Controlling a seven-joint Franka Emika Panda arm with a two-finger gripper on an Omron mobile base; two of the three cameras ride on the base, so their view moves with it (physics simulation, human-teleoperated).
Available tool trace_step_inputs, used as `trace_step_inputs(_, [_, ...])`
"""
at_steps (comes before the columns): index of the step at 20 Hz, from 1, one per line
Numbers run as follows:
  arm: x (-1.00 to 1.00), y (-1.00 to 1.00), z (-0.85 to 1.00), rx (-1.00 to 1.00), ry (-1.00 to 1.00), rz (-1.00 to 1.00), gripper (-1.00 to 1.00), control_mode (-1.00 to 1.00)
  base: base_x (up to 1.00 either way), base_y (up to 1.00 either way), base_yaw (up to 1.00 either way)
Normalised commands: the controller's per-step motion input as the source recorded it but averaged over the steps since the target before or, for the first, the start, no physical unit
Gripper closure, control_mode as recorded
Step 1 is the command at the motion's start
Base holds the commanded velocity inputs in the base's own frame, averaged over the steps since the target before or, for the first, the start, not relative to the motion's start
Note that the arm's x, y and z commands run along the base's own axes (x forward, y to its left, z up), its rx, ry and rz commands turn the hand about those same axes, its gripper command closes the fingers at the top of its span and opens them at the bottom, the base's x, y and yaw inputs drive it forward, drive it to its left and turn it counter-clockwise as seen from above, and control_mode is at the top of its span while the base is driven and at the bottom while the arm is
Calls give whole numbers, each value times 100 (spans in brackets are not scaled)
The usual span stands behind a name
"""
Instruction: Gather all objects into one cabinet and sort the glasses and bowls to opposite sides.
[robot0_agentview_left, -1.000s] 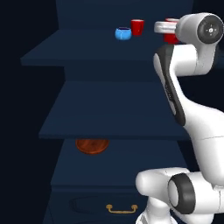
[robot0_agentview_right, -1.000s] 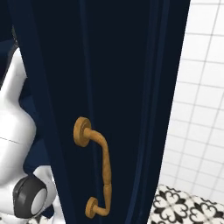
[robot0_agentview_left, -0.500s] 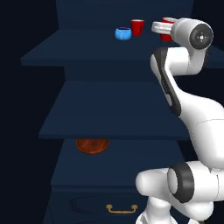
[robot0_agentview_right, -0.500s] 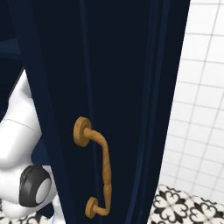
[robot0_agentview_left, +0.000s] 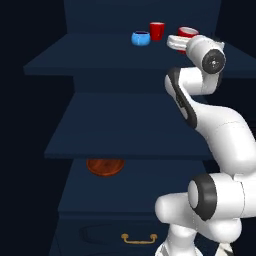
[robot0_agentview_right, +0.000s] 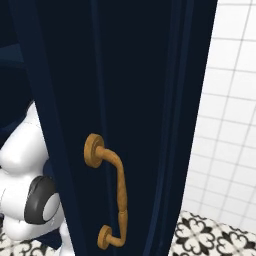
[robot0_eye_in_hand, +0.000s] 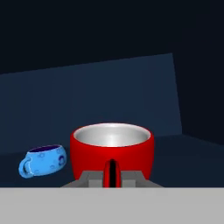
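**Red cup held at the top shelf's right end**

The gripper (robot0_eye_in_hand: 112, 178) is clamping a red cup (robot0_eye_in_hand: 112, 150) by its handle, the two dark fingertips (robot0_eye_in_hand: 92, 178) pinching close together on either side of a thin red strip at the cup's near wall. This cup is showing a glossy bright-red outside, a pale silvery-grey inside and a thin round rim. In the left base view the same cup (robot0_agentview_left: 188, 33) is sitting at the right end of the top shelf (robot0_agentview_left: 75, 57) of the tall navy cabinet (robot0_agentview_left: 127, 137), with the white arm reaching up to it; whether its base is touching the shelf cannot be told.

A second red cup (robot0_agentview_left: 156, 31) is standing upright farther back on that shelf, and just to its left the light-blue bowl (robot0_agentview_left: 141, 38) is resting. From the hand view the light-blue bowl (robot0_eye_in_hand: 43, 161) is appearing rounded, speckled, dark inside, with a small loop handle.

Two shelves down, the reddish-brown bowl (robot0_agentview_left: 105, 166) is lying well back from the shelf's front edge, wide and shallow. Below it a drawer's brass handle (robot0_agentview_left: 139, 239) is showing. In the right base view the cabinet door (robot0_agentview_right: 115, 100) is carrying a long brass door handle (robot0_agentview_right: 112, 199).
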Motion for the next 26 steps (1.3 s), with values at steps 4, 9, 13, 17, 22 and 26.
trace_step_inputs(4, [48,-1,0,3,3,0,-100,-100,0,0,0])
trace_step_inputs(9, [18,-3,4,4,1,0,-100,-100,0,0,0])
trace_step_inputs(13, [-1,0,7,2,0,0,-100,-100,0,0,0])
trace_step_inputs(17, [-70,0,0,0,0,3,-100,-100,0,0,0])
trace_step_inputs(22, [-84,0,4,0,0,4,-100,-100,0,0,0])
trace_step_inputs(26, [-88,0,5,0,-4,4,-100,-100,0,0,0])
